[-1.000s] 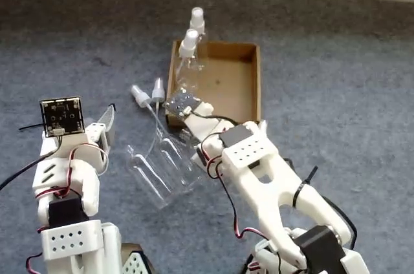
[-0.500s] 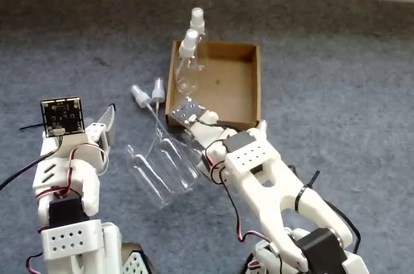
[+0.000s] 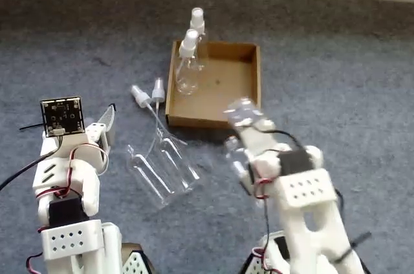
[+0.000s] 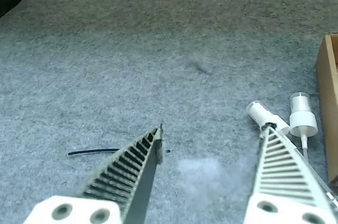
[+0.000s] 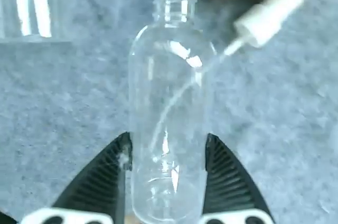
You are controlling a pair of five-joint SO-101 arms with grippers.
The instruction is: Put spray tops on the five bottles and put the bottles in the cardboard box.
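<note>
Clear uncapped bottle (image 5: 169, 92) clamped in right gripper (image 5: 168, 147); loose spray top (image 5: 264, 20) near its neck, cardboard box (image 3: 259, 80) beyond. Left gripper (image 4: 211, 131) spread wide, empty.

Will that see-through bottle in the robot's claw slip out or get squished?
The bottle looks empty and thin-walled, so it is probably very light and may dent if the right gripper squeezes hard. Its smooth, round sides could let it slip or twist. Laid on the carpet, it would likely roll.
</note>
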